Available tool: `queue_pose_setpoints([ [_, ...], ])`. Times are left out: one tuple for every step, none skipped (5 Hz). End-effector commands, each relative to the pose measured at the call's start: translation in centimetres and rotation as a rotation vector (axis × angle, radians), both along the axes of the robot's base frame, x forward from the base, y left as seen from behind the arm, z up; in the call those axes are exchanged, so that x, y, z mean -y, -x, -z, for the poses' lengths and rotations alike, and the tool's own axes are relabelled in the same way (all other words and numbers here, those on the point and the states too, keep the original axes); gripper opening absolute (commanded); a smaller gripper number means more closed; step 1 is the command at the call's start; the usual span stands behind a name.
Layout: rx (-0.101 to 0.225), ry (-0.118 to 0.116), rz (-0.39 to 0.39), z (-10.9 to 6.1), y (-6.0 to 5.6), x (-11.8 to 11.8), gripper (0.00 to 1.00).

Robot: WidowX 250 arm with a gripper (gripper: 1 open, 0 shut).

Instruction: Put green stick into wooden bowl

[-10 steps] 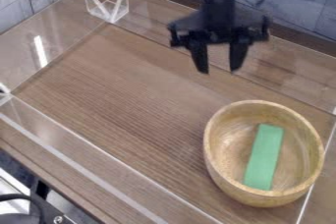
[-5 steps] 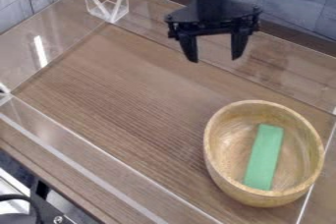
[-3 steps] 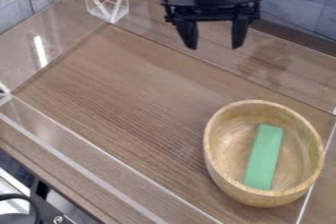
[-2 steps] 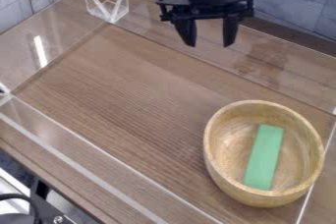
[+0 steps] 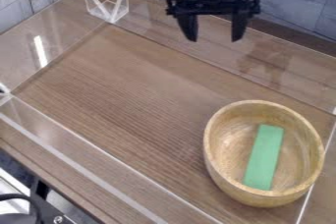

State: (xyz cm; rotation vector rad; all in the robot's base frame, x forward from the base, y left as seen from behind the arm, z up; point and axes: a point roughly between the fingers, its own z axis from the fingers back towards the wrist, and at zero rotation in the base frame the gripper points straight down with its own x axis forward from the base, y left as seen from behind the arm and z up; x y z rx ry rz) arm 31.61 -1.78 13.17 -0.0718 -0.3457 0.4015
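The green stick [image 5: 268, 154] lies flat inside the wooden bowl [image 5: 223, 130], which sits at the front right of the wooden table. My gripper [image 5: 214, 31] hangs high over the back of the table, well away from the bowl. Its black fingers [image 5: 192, 27] point down and stand wide open with nothing between them.
Clear acrylic walls [image 5: 53, 135] fence the tabletop on the left, front and right. A small clear bracket [image 5: 105, 4] stands at the back left corner. A grey tiled wall rises behind the table.
The gripper has risen and drifted toward the back of the table, staying open. The stick and bowl have not moved.
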Motion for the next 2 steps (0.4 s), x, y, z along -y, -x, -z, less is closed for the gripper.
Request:
queue_pose_setpoints([
  [0.031,-0.002,-0.027,-0.8,-0.35,-0.99,1.0],
  [0.014,0.004,-0.052,-0.13,0.1,-1.89,1.0],
])
